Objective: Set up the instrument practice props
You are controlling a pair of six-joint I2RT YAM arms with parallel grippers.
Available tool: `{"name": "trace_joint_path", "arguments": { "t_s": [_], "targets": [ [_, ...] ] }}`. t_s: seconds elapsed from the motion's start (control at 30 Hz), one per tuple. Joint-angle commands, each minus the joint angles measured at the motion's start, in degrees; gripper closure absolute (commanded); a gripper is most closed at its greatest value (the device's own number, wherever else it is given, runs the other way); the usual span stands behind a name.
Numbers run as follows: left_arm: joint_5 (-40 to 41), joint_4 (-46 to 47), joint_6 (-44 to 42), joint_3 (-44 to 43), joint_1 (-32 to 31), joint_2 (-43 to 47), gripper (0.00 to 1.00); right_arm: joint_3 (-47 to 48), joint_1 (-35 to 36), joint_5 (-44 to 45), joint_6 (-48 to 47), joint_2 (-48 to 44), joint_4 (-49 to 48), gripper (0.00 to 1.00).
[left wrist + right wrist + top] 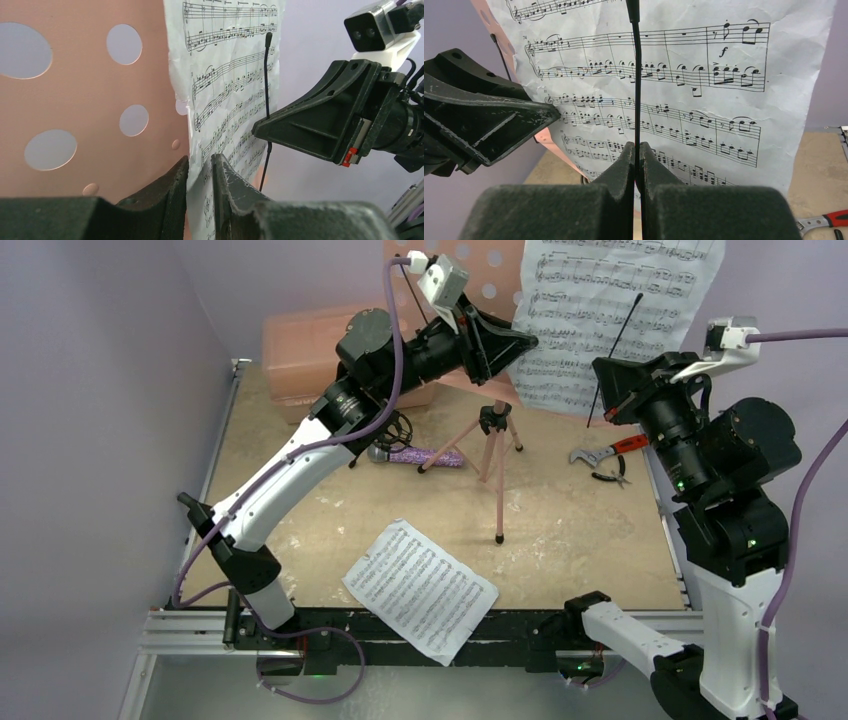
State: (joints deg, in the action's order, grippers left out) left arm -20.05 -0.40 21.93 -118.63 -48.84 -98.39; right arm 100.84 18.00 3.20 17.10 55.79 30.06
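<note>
Leaning on the perforated desk of the pink music stand point(510, 272), a sheet-music page point(610, 310) overhangs the stand's right edge. The left gripper point(200, 172) reaches in at the page's left border, where paper meets the pink desk. Its fingers point(172, 187) are set narrow, and the page's edge runs down into the slim gap between them. Whether the pads actually press on the paper cannot be told from the wrist view.

The right gripper point(636, 152) comes in from the stand's right side, facing the printed front of the page. Its fingers point(616, 170) are closed tight on a thin black rod point(636, 75). The rod rises out of the jaws and crosses the staves in front of the paper. In the overhead view the two grippers' tips sit close together at the page's lower left, with the rod slanting up to the right of them.

Below the desk the stand's tripod legs are spread on the table. Just left of the legs lies a purple glitter microphone point(425, 457) on its side. A coiled black cable is beside it, partly hidden by the left arm. A second page point(420, 590) lies flat in front of the stand, reaching the near edge. A red-handled tool point(610, 452) rests to the stand's right, and a salmon-pink case point(300, 350) sits to its left.
</note>
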Motion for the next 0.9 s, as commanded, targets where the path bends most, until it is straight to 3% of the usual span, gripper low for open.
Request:
{"name": "trace_joint_path", "arguments": {
  "t_s": [0.0, 0.33, 0.87],
  "targets": [
    [2.7, 4.9, 0.1, 2.9, -0.3, 4.0, 0.81, -0.4, 0.0, -2.7, 0.8, 0.0, -3.4, 1.0],
    [3.4, 6.9, 0.0, 1.5, -0.3, 2.0, 1.0, -0.7, 0.1, -3.1, 1.1, 0.5, -3.5, 1.0],
    [2.4, 7.9, -0.8, -2.2, -0.3, -1.6, 1.0, -0.8, 0.0, -3.1, 0.9, 1.3, -3.6, 1.0]
  ]
}}
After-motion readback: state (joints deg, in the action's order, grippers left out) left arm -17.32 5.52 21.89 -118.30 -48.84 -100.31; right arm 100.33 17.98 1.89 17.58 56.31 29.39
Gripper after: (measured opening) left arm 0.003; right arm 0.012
